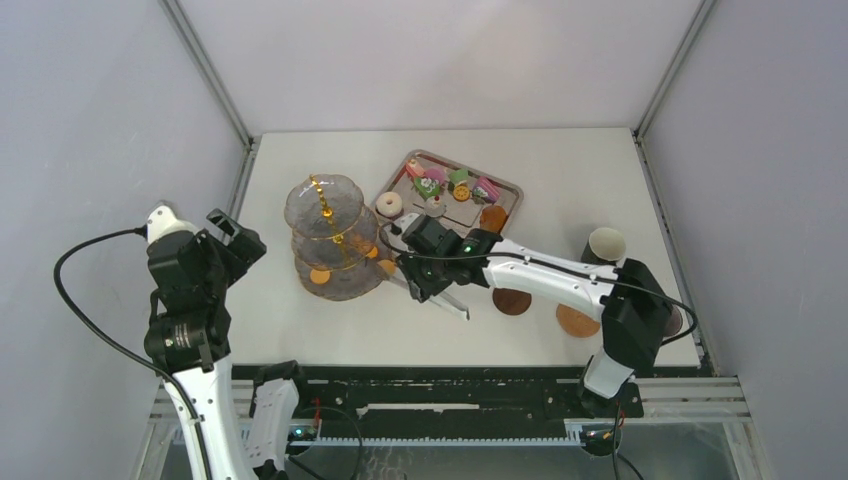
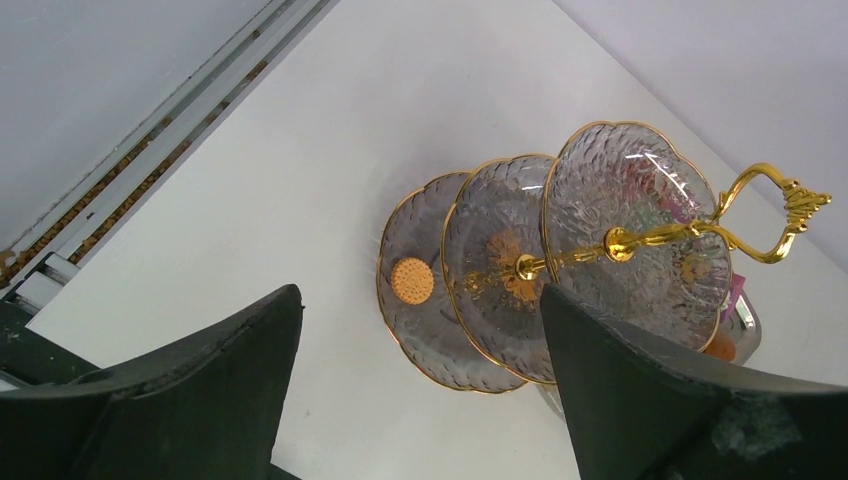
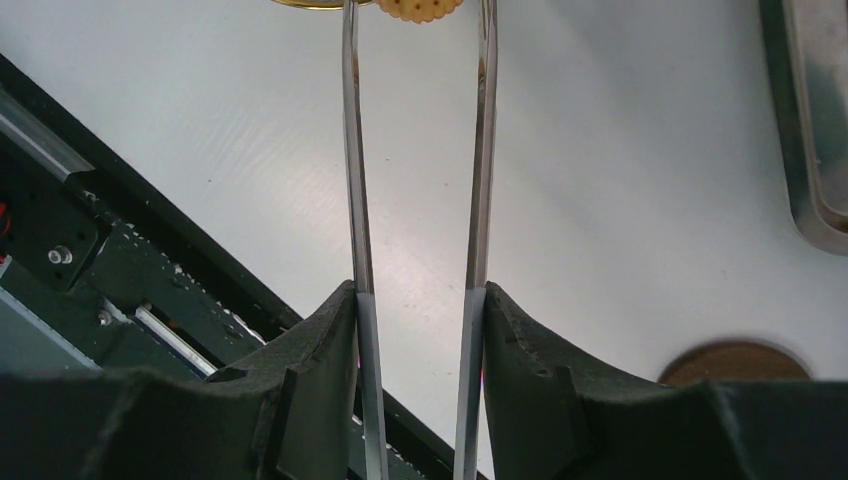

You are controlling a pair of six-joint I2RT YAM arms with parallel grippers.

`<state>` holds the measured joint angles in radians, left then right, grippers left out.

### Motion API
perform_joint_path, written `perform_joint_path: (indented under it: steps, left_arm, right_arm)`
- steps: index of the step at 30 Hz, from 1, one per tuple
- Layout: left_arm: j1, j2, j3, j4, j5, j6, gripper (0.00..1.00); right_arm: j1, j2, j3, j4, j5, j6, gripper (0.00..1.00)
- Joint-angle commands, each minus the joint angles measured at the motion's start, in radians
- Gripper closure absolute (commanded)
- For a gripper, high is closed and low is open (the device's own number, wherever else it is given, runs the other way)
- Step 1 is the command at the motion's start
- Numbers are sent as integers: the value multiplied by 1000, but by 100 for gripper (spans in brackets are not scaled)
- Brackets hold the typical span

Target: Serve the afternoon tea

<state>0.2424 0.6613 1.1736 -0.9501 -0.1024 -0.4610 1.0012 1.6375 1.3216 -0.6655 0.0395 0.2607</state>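
Note:
The three-tier glass stand (image 1: 325, 235) with a gold pole stands left of centre; it also shows in the left wrist view (image 2: 560, 250). Two orange cookies lie on its bottom tier. My right gripper (image 1: 428, 272) is shut on the long metal tongs (image 3: 352, 160), whose tips hold another orange cookie (image 3: 420, 8) at the rim of the bottom tier (image 1: 386, 266). Small colourful cakes (image 1: 445, 182), a white ring donut (image 1: 388, 204) and a cookie (image 1: 493, 217) lie on the steel tray (image 1: 510, 190). My left gripper (image 1: 232, 240) is open and empty, left of the stand.
Two brown coasters (image 1: 511, 300) (image 1: 577, 320) lie on the table at the right front; one also shows in the right wrist view (image 3: 735, 362). A cup (image 1: 605, 243) stands right of them. The right arm partly hides something round (image 1: 677, 320). The black rail runs along the near edge.

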Motion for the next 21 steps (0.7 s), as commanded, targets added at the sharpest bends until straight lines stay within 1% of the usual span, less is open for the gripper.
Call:
perform_joint_path:
  steps: [1, 8, 14, 19, 21]
  left_arm:
    - [-7, -11, 35, 6, -1, 18, 7]
    - [-6, -17, 40, -6, -21, 26, 7]
    - [-6, -17, 28, -7, -14, 28, 7]
    - [-6, -19, 21, -10, -13, 29, 7]
    - [-6, -20, 18, -8, -13, 31, 7]
  right_arm:
    - [35, 29, 89, 72, -12, 12, 63]
    - [70, 124, 181, 59, -16, -8, 62]
    - [94, 211, 252, 76, -67, -30, 61]
    - [107, 250, 280, 90, -81, -35, 50]
    - [107, 259, 286, 84, -76, -36, 47]
